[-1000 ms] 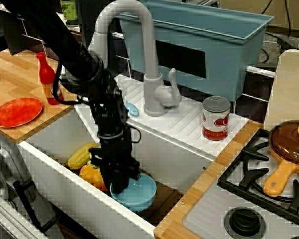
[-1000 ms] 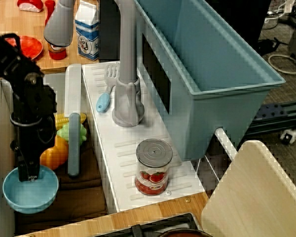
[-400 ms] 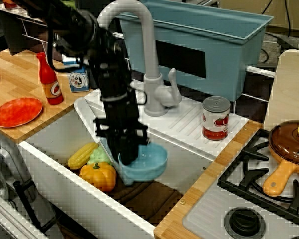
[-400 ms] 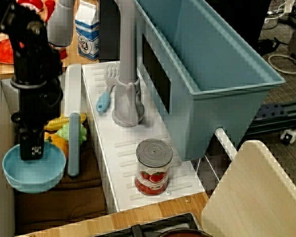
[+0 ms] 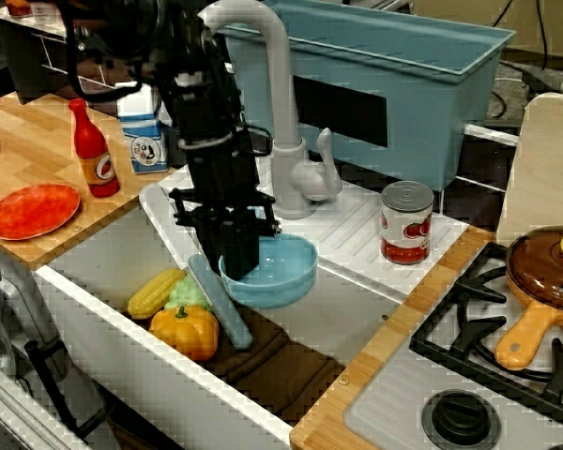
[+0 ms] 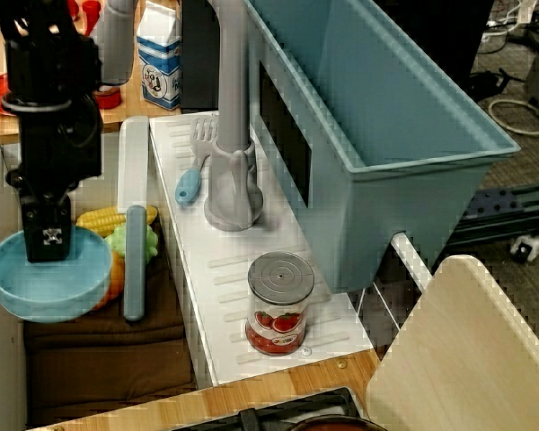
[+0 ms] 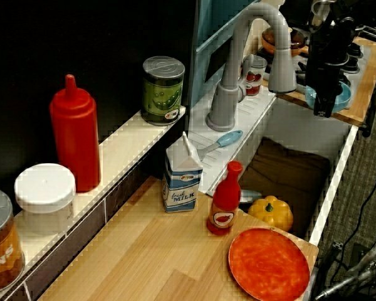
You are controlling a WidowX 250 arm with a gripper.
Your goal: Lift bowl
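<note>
The light-blue bowl hangs in the air above the sink's brown mat, level with the white drain board. My gripper comes down from above and is shut on the bowl's near-left rim, one finger inside and one outside. From the overhead view the bowl floats over the left part of the sink, partly covering the toys below, with the gripper clamped on its far rim. In the side view the bowl shows behind the black gripper, close to the faucet spout.
The grey faucet stands right beside the arm. Below in the sink lie an orange pumpkin, a corn cob and a grey-blue handle. A tomato can, the big blue tub, milk carton and red bottle stand around.
The arm has risen with the bowl in its grip. The bowl left the sink floor and now hangs at drain-board height, shifted slightly toward the faucet.
</note>
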